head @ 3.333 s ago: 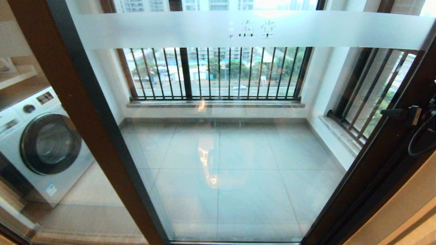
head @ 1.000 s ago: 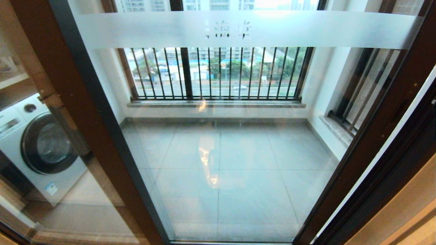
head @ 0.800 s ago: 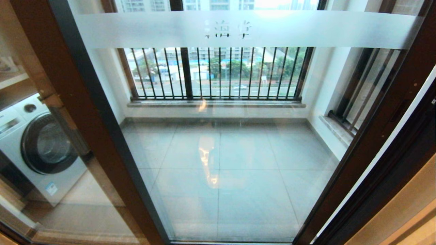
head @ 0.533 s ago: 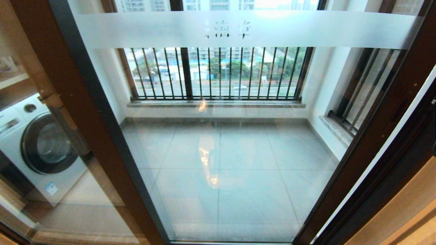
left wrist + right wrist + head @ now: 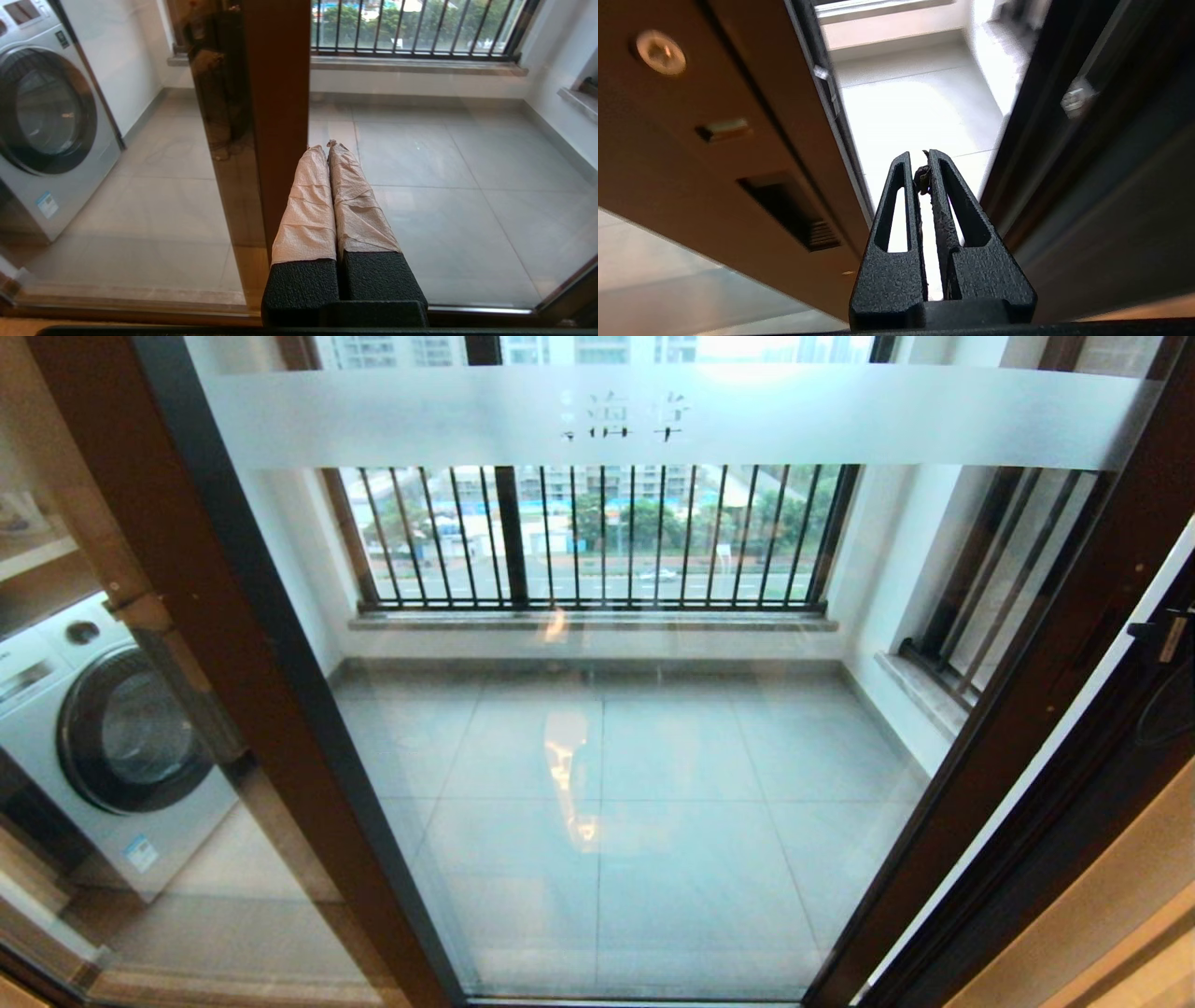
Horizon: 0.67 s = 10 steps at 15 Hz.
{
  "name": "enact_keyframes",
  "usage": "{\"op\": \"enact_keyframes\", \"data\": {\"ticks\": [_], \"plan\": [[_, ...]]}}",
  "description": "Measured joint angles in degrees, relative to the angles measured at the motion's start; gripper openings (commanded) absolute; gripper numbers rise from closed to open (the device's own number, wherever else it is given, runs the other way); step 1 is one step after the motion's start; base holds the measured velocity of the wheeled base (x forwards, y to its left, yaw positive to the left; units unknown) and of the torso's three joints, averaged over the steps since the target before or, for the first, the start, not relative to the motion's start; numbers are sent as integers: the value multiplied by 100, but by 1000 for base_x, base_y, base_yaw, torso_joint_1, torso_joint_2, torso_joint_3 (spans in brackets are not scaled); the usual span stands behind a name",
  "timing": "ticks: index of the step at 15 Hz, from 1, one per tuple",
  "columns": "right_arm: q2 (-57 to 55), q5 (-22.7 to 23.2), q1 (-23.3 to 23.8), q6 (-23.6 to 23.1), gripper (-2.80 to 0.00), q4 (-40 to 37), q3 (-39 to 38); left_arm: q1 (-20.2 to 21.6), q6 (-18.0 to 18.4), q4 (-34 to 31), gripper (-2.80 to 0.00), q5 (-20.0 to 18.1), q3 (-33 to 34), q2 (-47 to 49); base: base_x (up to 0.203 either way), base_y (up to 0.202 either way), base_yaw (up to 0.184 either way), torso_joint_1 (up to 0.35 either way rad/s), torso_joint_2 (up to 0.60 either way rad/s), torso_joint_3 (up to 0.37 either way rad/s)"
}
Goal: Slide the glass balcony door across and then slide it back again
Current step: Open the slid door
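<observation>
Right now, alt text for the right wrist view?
The right gripper, shut with nothing in it, points into the narrow bright gap between the glass balcony door's brown stile and the dark door frame. A black handle slot sits in the stile beside the gripper, not touched. Pale floor tiles show through the gap.

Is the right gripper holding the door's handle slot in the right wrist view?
No, the right gripper is shut on nothing, pointing into the open gap beside the glass balcony door, apart from its handle slot.
</observation>
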State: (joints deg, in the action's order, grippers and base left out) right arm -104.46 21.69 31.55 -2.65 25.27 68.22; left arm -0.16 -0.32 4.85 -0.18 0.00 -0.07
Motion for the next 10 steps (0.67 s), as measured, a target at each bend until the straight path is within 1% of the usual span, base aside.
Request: {"op": "enact_keyframes", "data": {"ticks": [2,4,10], "plan": [[-66,306,1,182,-280,-2,0,0,1,0,-280,-2,0,0,0,0,0,0,0,0],[-99,462,1,350,-280,0,20,-2,-1,0,-280,2,0,0,0,0,0,0,0,0],[-111,541,-21,415,-280,-2,-28,0,1,2,-280,0,0,0,0,0,0,0,0,0]]}}
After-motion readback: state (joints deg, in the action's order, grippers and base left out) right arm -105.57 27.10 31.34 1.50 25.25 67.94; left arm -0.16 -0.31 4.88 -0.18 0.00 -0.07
